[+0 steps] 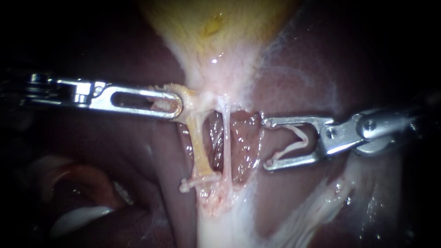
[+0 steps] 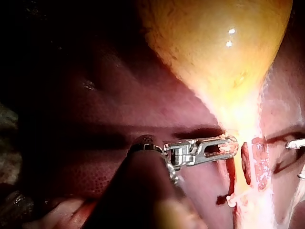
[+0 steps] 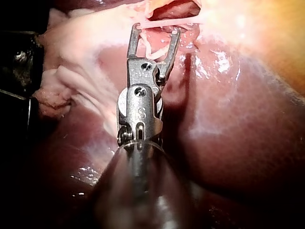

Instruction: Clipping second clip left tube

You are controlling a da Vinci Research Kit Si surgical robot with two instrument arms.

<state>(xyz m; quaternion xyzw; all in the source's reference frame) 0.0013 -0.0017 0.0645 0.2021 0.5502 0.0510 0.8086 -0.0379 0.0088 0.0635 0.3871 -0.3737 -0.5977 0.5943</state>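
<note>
Instruments lie nearest the camera. Our right instrument [image 1: 268, 143] enters from 3 o'clock. Its jaws stand wide apart but carry an unclosed clip, the loaded clip [image 1: 305, 140], held between them. The tips sit just beside the dissected window and touch neither tube.

Our left instrument [image 1: 178, 104] enters from 9 o'clock. Its jaws are pressed together on the lower end of the gallbladder [image 1: 216, 32] and draw it toward 9 o'clock.

Behind the tips run two tubes. The left tube [image 1: 200, 147], the thicker and yellower one, is the target. It runs from the pinched tissue toward 6 o'clock, where a seated clip [image 1: 197, 182] already crosses it. The thin right tube [image 1: 226, 142] stands between our loaded jaws and the target. The liver [image 1: 138, 156] lies behind both tubes, and the gallbladder fills 12 o'clock, in front of the liver.

In our judgement, the hazards are these:
- **Wrong tube caught:** an approach straight from 3 o'clock meets the right tube first, so the clip may close on it or on both tubes.
- **Clip lost:** the loaded clip looks bent and may slip out if it brushes tissue.
- **Clips too close:** a landing against the seated clip leaves too little tube between them.
- **Liver damaged:** tips pushed too deep could gouge the liver.
- **Tension lost:** a slackened left-side pull lets the target sag out of reach.
</note>
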